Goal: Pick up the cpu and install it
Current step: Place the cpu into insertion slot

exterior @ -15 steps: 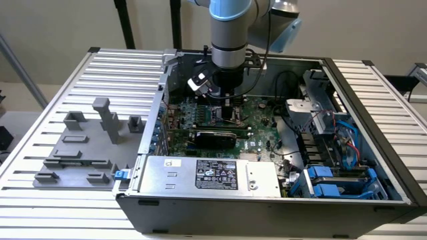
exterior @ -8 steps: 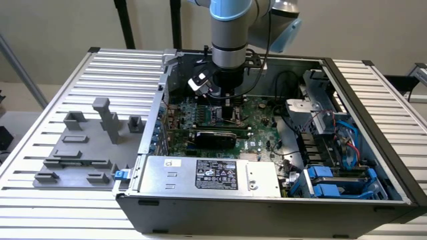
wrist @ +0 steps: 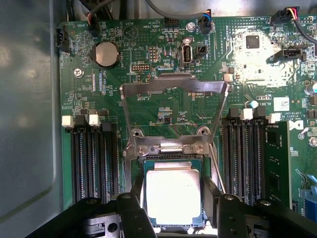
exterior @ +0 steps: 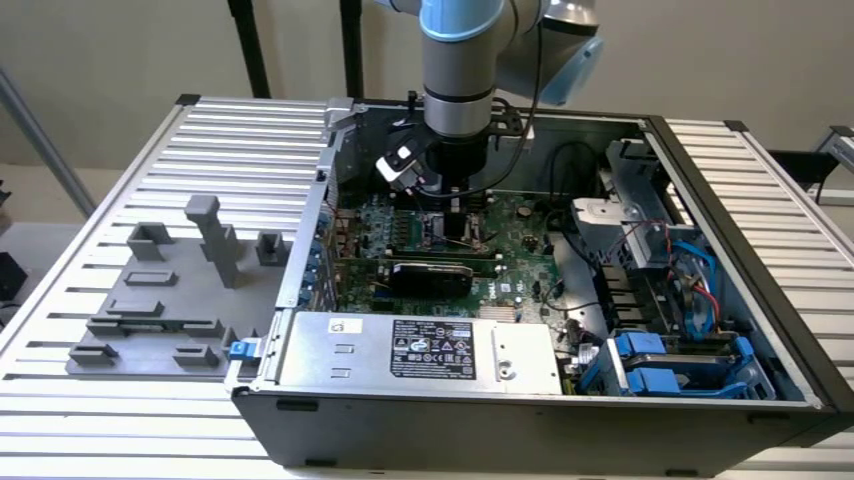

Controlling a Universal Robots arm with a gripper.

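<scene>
Gripper clasped cpu by its edges at socket | Risk: a tilted or offset seating could have damaged socket contacts.

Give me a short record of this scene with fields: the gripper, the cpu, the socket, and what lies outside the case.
gripper: shut on the cpu, one finger at each of two opposite edges
cpu: silver top up, level, over the socket; seated or not cannot be told
socket: load plate swung open
arm: reaches down into the open case
blocks: grey, on the table, outside the case, at the exterior view's left
</scene>
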